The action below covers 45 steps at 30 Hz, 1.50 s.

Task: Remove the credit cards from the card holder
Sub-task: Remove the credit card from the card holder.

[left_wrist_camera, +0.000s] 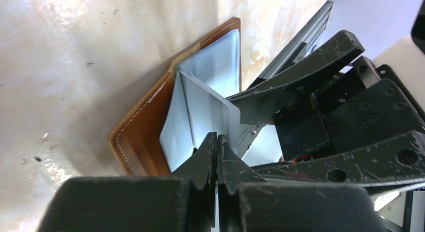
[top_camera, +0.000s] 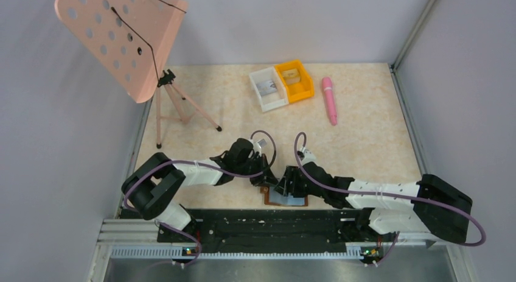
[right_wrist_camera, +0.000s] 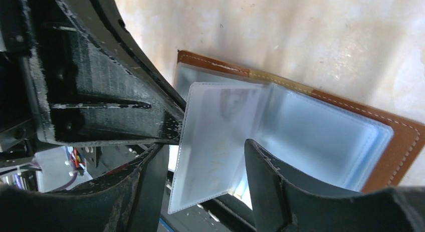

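The brown card holder (top_camera: 266,198) lies open at the table's near edge, between both grippers. It also shows in the left wrist view (left_wrist_camera: 145,127) and the right wrist view (right_wrist_camera: 401,137). One pale blue-grey pocket leaf (right_wrist_camera: 220,137) stands up from its middle, with a faint whitish card showing through it. My left gripper (left_wrist_camera: 216,142) is shut on that leaf's (left_wrist_camera: 205,106) outer edge. My right gripper (right_wrist_camera: 203,157) is open, one finger on each side of the raised leaf, not touching it. No card lies loose on the table.
A white bin (top_camera: 268,89) and an orange bin (top_camera: 294,81) stand at the back, with a pink pen (top_camera: 329,99) to their right. A pink music stand (top_camera: 122,38) on a tripod is at the back left. The black mounting rail (top_camera: 268,224) runs just in front of the wallet.
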Available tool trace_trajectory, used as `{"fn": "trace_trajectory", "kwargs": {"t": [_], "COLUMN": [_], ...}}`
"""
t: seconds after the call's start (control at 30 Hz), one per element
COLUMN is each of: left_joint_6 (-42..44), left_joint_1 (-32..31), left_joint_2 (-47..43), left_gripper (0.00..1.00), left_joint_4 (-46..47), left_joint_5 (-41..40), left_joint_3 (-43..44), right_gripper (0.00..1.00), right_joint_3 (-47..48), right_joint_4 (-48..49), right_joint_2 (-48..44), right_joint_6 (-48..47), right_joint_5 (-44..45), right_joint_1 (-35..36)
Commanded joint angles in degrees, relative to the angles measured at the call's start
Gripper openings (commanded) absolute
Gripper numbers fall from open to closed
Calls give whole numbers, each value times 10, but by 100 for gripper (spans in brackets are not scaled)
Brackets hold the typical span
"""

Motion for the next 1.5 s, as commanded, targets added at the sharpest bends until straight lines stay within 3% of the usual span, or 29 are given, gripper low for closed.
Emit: {"fn": "trace_trajectory", "kwargs": {"t": [0.0, 0.53, 0.8, 1.1, 1.47], "left_joint_6": [-15, -17, -16, 29, 22], "left_joint_1": [-11, -26, -34, -34, -34], "left_joint_2": [2, 39, 47, 9, 52], "left_gripper": [0, 0, 0, 1, 1], "left_joint_4": [51, 53, 45, -54, -15], "left_joint_5": [33, 38, 28, -45, -46], "left_joint_3": [3, 34, 45, 53, 35], "right_gripper": [56, 36, 34, 37, 36], "right_joint_3": [25, -7, -8, 25, 24], "right_joint_4": [-34, -115, -151, -255, -175], "right_joint_2": [-33, -129, -147, -212, -174], "right_joint_6": [1, 2, 4, -4, -35], "right_joint_5": [25, 65, 82, 121, 64], "right_joint_1": [-5, -5, -4, -5, -9]}}
